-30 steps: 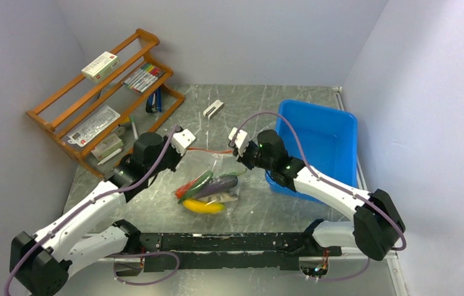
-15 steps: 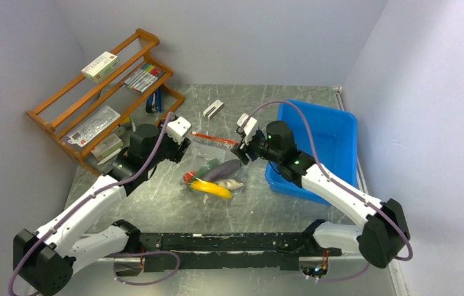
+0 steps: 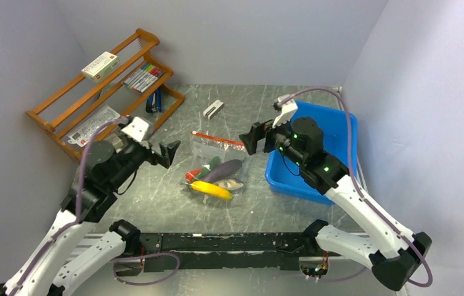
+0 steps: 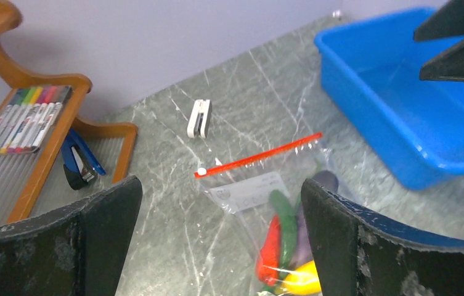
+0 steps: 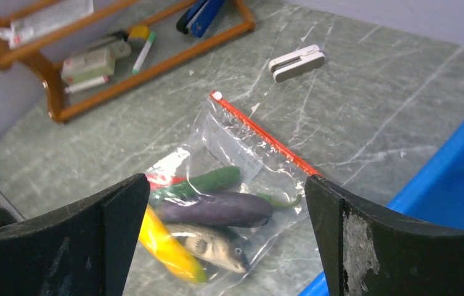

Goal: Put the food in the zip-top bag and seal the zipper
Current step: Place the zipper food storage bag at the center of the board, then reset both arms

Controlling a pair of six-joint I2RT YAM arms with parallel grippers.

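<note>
The clear zip-top bag (image 3: 218, 157) lies flat on the table between both arms. Its red-orange zipper (image 3: 219, 139) runs straight along the far edge, with a white slider (image 4: 201, 172) at the left end. The food is inside the bag: yellow banana (image 5: 164, 246), green pod (image 5: 207, 182), purple eggplant (image 5: 217, 209), red chili (image 4: 269, 246) and grey fish (image 5: 211, 243). My left gripper (image 3: 166, 154) hangs open to the left of the bag, holding nothing. My right gripper (image 3: 255, 140) hangs open to the right of it, also holding nothing. Neither gripper touches the bag.
A blue bin (image 3: 331, 132) stands at the right, partly under my right arm. A wooden rack (image 3: 106, 98) with markers and boxes fills the back left. A small white clip-like object (image 3: 213, 109) lies behind the bag.
Both grippers were shut at the two ends of the zipper. They have opened, let go and drawn back apart, left to the left and right to the right. The bag settled on the table.
</note>
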